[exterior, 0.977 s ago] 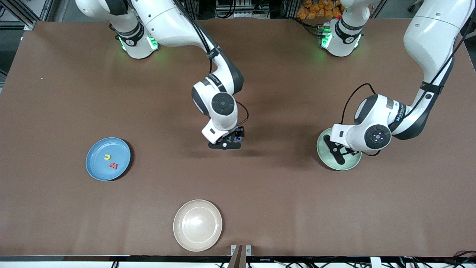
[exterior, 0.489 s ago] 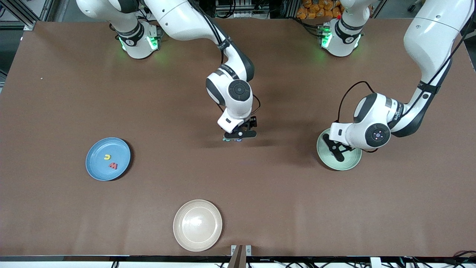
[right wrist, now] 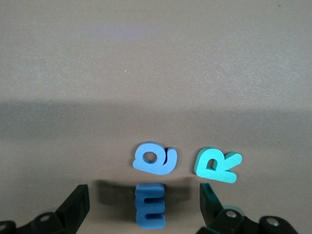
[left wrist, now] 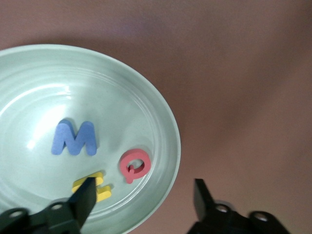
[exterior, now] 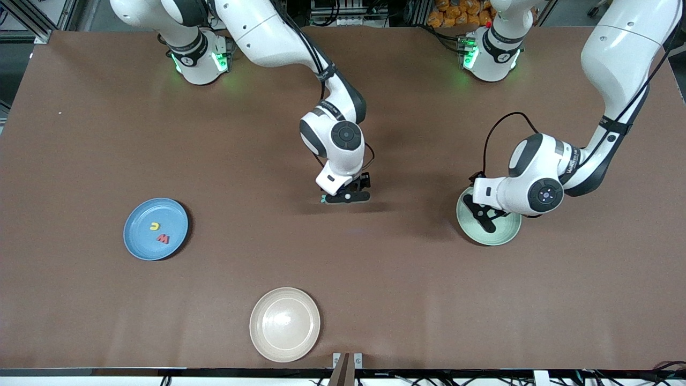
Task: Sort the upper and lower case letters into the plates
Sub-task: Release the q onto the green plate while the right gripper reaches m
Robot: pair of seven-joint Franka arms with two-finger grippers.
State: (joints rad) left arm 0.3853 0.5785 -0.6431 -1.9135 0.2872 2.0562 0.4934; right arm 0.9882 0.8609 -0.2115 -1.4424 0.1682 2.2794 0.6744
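light blue plate (exterior: 155,229), mint plate (exterior: 490,231)

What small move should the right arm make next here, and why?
Probably lower the open right gripper onto the dark blue m, which lies between its fingers on the table, beside a lighter blue letter and a teal R. The open left gripper is over the mint green plate, its yellow letter apparently just dropped.

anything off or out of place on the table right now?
Nothing spilled, tipped or damaged. Blue M, red Q and a yellow letter lie flat in the mint green plate; two letters lie in the light blue plate. Three letters are unsorted on the table: blue a, blue m, teal R.
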